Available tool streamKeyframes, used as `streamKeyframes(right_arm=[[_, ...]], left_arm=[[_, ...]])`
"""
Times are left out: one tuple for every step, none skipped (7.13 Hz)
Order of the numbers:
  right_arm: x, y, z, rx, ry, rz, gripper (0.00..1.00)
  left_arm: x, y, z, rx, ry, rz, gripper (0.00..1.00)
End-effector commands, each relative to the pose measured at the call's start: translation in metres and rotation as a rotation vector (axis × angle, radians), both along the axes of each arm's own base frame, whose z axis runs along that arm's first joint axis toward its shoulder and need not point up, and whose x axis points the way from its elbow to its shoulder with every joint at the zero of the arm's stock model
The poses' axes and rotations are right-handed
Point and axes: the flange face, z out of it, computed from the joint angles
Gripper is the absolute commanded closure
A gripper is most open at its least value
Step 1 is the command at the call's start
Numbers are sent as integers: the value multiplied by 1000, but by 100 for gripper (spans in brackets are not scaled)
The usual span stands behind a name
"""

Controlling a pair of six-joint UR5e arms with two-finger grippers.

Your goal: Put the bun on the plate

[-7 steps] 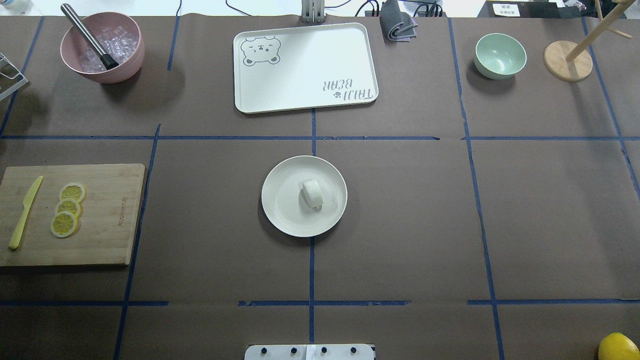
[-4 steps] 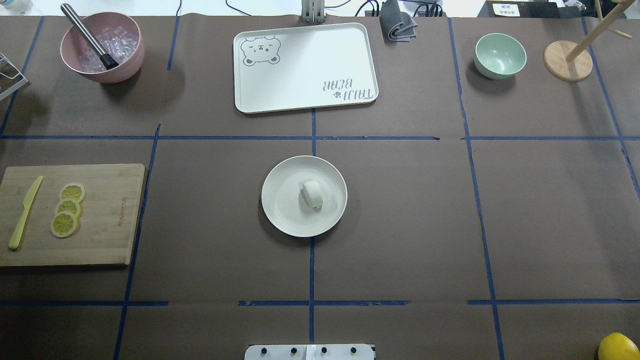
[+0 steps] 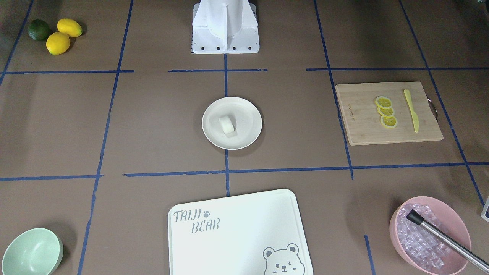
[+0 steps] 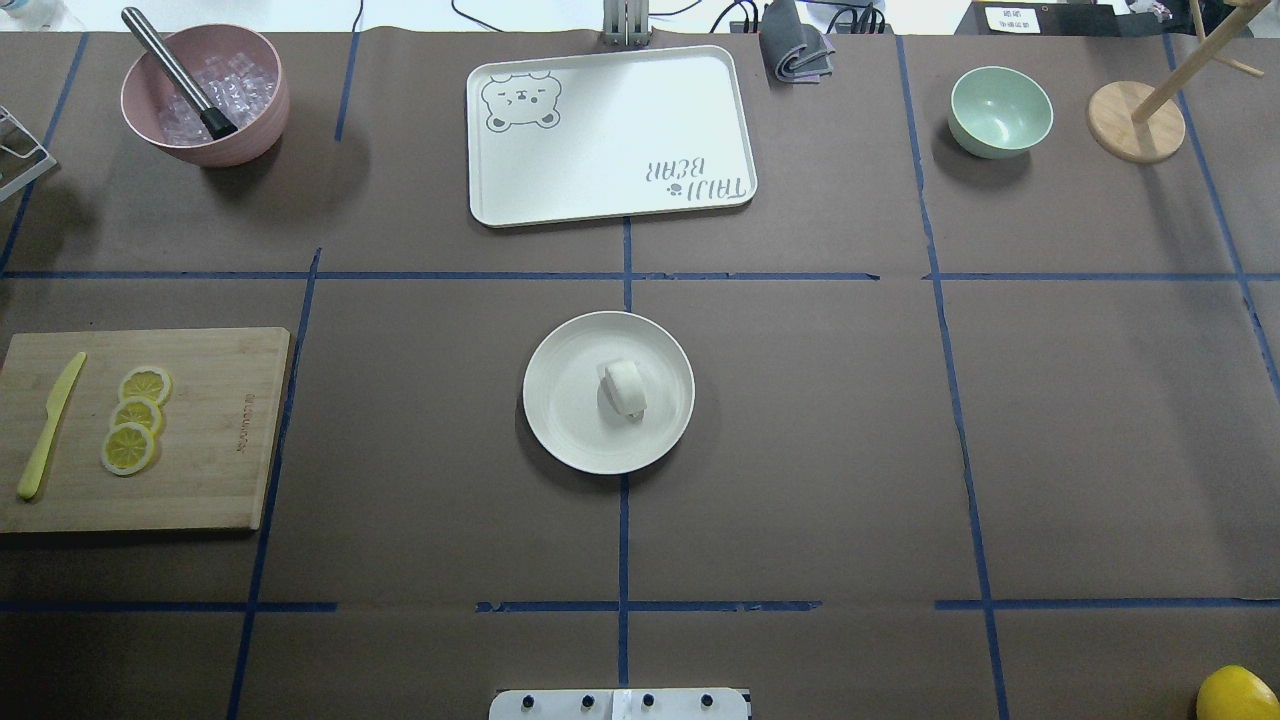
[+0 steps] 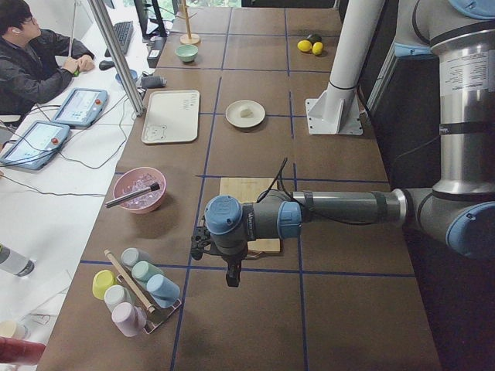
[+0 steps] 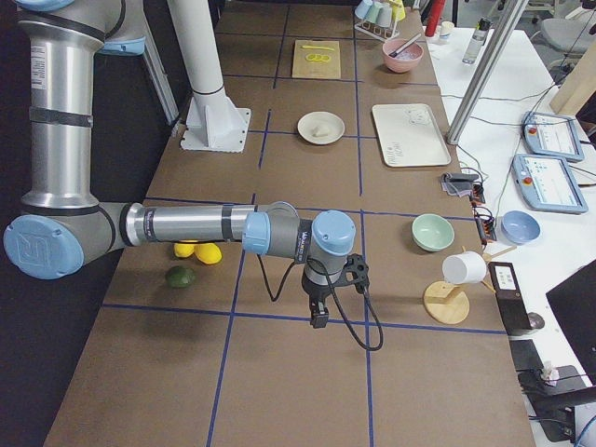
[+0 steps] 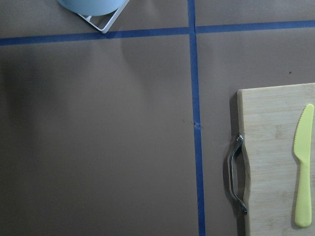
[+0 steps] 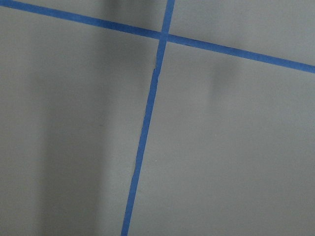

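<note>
The small white bun (image 4: 625,388) lies on its side slightly right of the middle of the round cream plate (image 4: 560,425), at the table's centre. It also shows as the bun (image 3: 227,125) on the plate (image 3: 250,126) in the front-facing view. No gripper is near them. The left gripper (image 5: 232,278) hangs over the table's left end, beyond the cutting board, and shows only in the exterior left view. The right gripper (image 6: 318,319) hangs over the right end, seen only in the exterior right view. I cannot tell whether either is open or shut.
A bear-printed white tray (image 4: 610,135) lies behind the plate. A pink bowl (image 4: 205,95) of ice holds a steel rod. The cutting board (image 4: 200,430) carries lemon slices (image 4: 135,418) and a yellow knife (image 4: 50,425). A mint bowl (image 4: 1000,110), wooden stand (image 4: 1135,122) and lemon (image 4: 1235,693) sit right.
</note>
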Motion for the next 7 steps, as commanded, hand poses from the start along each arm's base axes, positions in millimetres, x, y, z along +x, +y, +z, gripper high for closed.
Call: streamKeyframes(right_arm=[[1, 3, 1, -2, 1, 0, 0], [0, 3, 3, -6, 2, -1, 0], [0, 3, 3, -6, 2, -1, 0], [0, 2, 3, -5, 1, -1, 0], [0, 2, 3, -3, 1, -1, 0], [0, 2, 1, 0, 1, -1, 0], [0, 2, 3, -3, 1, -1, 0]], left_arm=[[0, 2, 2, -8, -1, -1, 0], [0, 2, 1, -7, 0, -2, 0], [0, 4, 3, -9, 0, -1, 0], [0, 6, 4, -11, 0, 1, 0], [0, 7, 5, -12, 0, 1, 0], [0, 8, 6, -15, 0, 2, 0], [0, 9, 7, -17, 0, 1, 0]])
